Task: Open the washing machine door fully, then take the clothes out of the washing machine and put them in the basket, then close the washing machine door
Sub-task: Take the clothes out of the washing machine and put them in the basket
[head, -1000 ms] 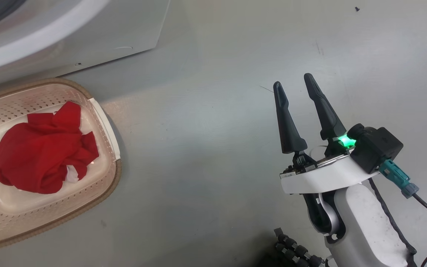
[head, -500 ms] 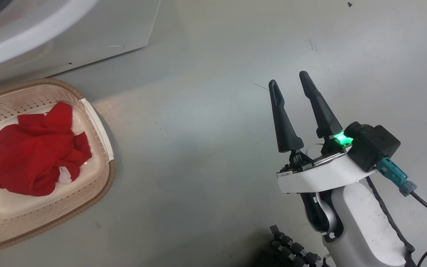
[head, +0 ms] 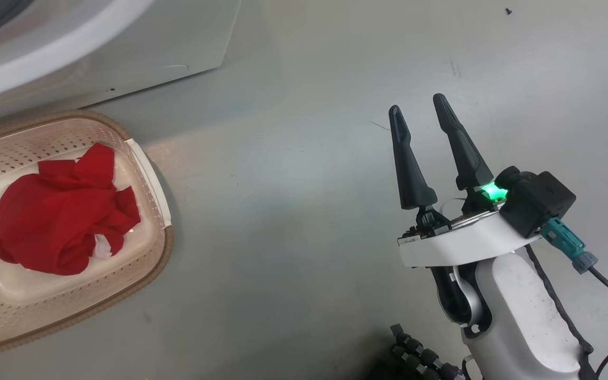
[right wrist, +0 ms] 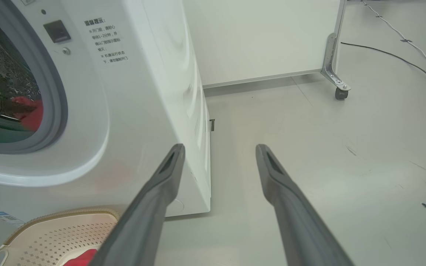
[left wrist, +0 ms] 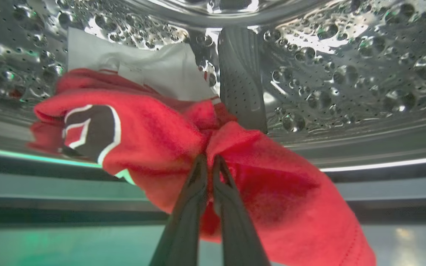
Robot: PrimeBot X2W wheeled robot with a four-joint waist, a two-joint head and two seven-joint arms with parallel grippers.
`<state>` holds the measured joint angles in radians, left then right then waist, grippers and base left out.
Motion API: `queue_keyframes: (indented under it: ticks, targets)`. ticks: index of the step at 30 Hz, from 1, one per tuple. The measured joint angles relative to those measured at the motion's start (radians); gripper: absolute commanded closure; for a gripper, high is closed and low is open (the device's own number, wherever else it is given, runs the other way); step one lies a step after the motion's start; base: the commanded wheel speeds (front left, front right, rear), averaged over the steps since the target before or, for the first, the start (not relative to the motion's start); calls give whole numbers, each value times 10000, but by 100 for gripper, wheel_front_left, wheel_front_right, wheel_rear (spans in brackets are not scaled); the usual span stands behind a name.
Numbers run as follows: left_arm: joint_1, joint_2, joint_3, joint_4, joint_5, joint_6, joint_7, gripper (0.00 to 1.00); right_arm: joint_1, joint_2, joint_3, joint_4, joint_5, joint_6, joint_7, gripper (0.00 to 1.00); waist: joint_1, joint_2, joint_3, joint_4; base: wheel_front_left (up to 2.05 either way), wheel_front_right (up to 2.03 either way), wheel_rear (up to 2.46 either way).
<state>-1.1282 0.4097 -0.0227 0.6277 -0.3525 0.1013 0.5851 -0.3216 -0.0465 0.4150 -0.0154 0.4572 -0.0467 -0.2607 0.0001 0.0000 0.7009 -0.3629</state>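
Left gripper (left wrist: pixel 208 159) jaws closed on clothes (left wrist: pixel 154 140) inside washing machine (right wrist: pixel 154 74) | right gripper (head: pixel 416 103) jaws were open | step likely unloading | next: pull out toward basket (head: pixel 45 140)

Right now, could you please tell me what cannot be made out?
- Left wrist view: folds of the red jersey hide how much cloth the left pincer pinches; its black numeral is folded, unreadable.
- Head view: the left edge cuts off the basket; the red garment hides what lies beneath.
- Right wrist view: the printed notice on the washing machine is too small to read.
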Motion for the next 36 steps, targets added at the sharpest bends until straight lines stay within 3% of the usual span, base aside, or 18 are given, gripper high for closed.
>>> queue_keyframes:
  ticks: [13, 25, 36]
  targets:
    - [924, -690, 169, -577, -272, -378, -2343, 100, -9, -4, -173, 247, -303, 2, 0, 0, 0, 0, -451, 389, 0, 0, 0]
    - [2467, -1672, 15, -1436, -362, -779, -4870, 100, 110, -17, -533, 660, -968, 92, 0, 0, 0, 0, -1201, 914, 0, 0, 0]
    - [4248, -2443, -245, -2188, -328, -803, -6707, 100, 593, -21, -890, 1022, -1526, 224, 0, 0, -1, 0, -2129, 1550, 0, 0, 0]
